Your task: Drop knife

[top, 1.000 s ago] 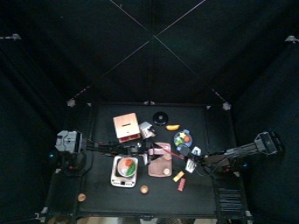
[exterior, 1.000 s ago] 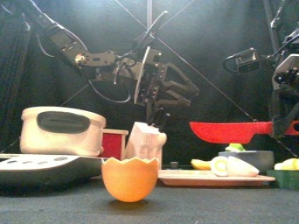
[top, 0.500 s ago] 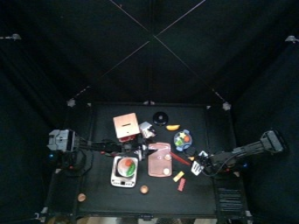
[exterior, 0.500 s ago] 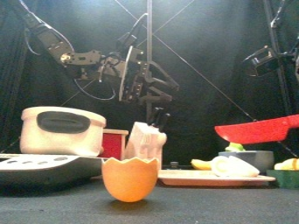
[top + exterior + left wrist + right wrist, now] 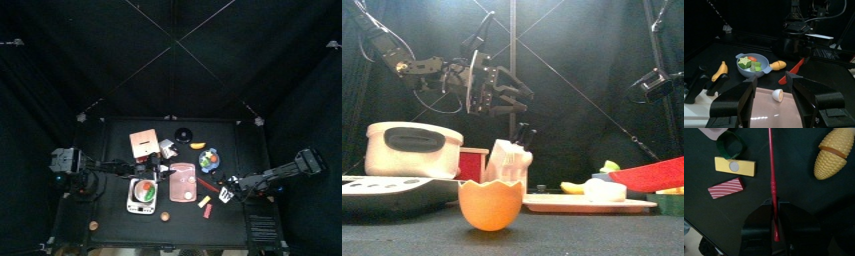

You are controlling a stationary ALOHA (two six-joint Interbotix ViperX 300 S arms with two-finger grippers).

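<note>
The red knife (image 5: 771, 168) is clamped edge-on in my right gripper (image 5: 773, 208), which is shut on its handle. In the front view its blade (image 5: 653, 176) hangs low at the right, just above the pink cutting board (image 5: 589, 203). The left wrist view shows the knife (image 5: 795, 70) tilted down under the right arm (image 5: 799, 30), tip near the board's far edge. In the top view my right gripper (image 5: 227, 190) is right of the board (image 5: 183, 182). My left gripper (image 5: 777, 107) is open and empty, raised at the left (image 5: 489, 85).
A corn cob (image 5: 834, 153), a yellow block (image 5: 736, 166), a striped red block (image 5: 725, 188) and a green ring (image 5: 729, 143) lie under the knife. A blue bowl of vegetables (image 5: 753, 65), a banana (image 5: 721, 71) and an orange eggshell cup (image 5: 489, 205) stand around.
My right gripper has carried the knife down and to the right, from above the board to low beside it. My left arm has drawn back to the left.
</note>
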